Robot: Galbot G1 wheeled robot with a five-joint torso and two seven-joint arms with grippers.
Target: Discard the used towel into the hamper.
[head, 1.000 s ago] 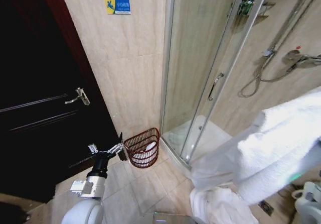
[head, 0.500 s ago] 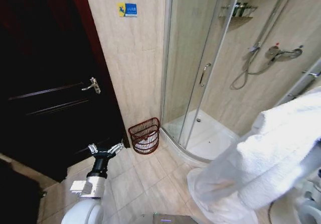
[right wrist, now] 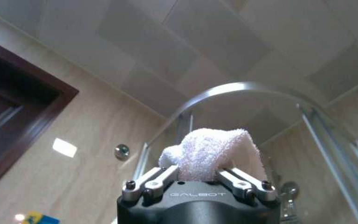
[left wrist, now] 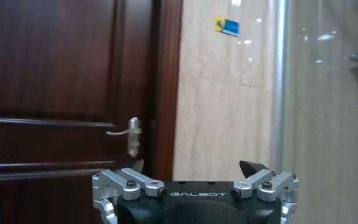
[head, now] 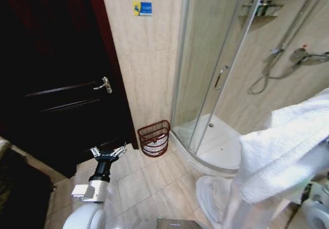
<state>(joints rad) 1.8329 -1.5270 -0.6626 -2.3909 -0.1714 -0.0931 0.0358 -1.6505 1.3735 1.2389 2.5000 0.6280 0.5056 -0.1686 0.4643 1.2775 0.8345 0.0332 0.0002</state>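
While the base is lined up on the bathroom corner, this looks like the carry leg of the job: the towel is in hand but nowhere near dropped yet.

Going left to right: the left gripper sits low in front of the robot, fingers spread wide and empty, pointed at the dark door ahead of it. It looks parked, not working. Just beyond it and off to its right, the hamper stands on the floor tiles against the wall, tucked between the door frame and the shower enclosure. Something white already lies inside it.

Over on the right, the right gripper is clamped on the white towel, which bunches up out of the fingers in the wrist view and drapes big across the head view, well apart from the hamper.

My guess is the next move needs that arm brought across and down over the basket's open top before letting go, since a towel this bulky could easily hang over the rim.
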